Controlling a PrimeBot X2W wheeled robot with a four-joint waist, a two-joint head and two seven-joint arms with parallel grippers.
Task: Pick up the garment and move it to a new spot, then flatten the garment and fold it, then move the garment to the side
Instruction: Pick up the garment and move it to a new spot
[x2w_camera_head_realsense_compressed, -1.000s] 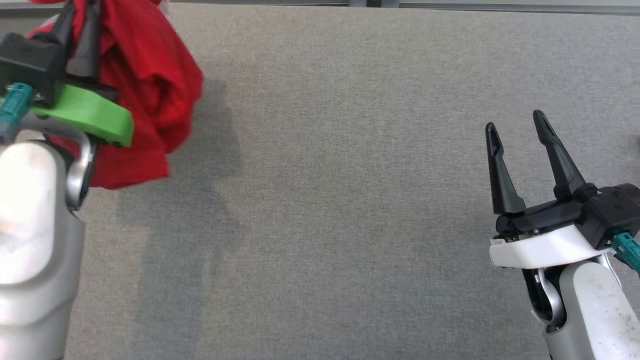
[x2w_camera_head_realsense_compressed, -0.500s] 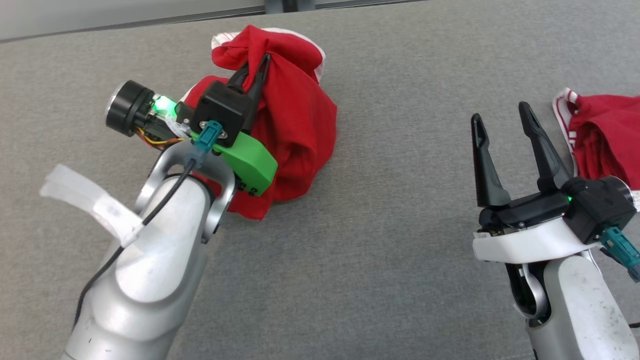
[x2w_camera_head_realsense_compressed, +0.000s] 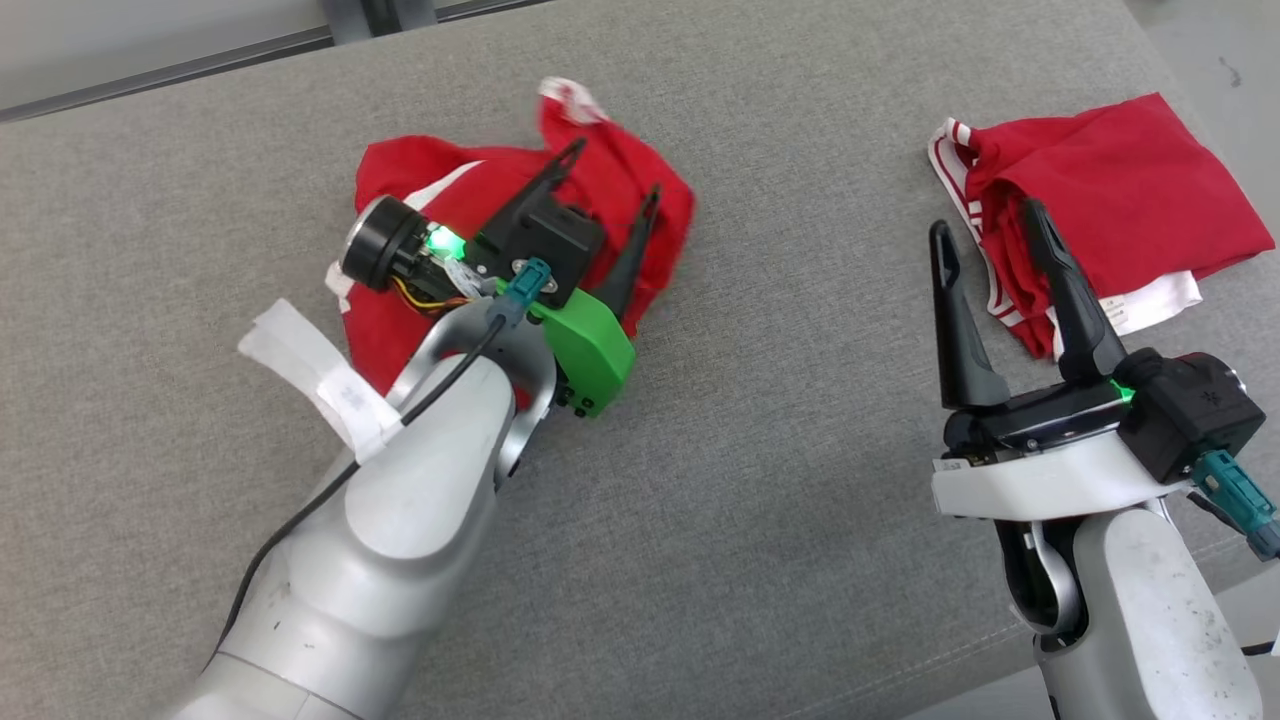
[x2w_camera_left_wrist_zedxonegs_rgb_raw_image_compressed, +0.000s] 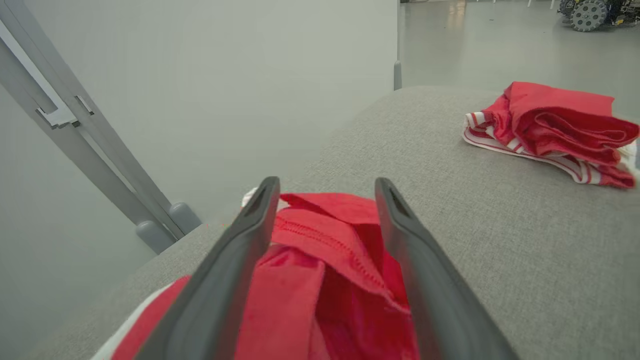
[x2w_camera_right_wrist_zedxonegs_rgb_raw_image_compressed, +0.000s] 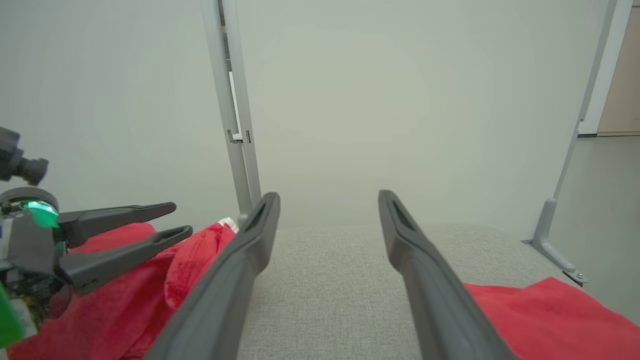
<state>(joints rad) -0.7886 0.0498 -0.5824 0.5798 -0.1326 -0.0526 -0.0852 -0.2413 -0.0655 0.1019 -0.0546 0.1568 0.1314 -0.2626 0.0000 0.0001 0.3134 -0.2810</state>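
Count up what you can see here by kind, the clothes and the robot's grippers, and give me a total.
Red garments: 2 (crumpled garment, folded garment)
Grippers: 2 (left gripper, right gripper)
Total: 4

grey fabric surface (x2w_camera_head_realsense_compressed: 700, 560) before a pale wall (x2w_camera_right_wrist_zedxonegs_rgb_raw_image_compressed: 350, 100), grey metal posts (x2w_camera_right_wrist_zedxonegs_rgb_raw_image_compressed: 235, 100), glossy floor (x2w_camera_left_wrist_zedxonegs_rgb_raw_image_compressed: 475, 45).

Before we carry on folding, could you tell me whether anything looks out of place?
The red garment under the left end effector lies in a crumpled heap, not flat. A strip of white tape on the left forearm sticks out loose. The other red garment, at the right, looks folded.
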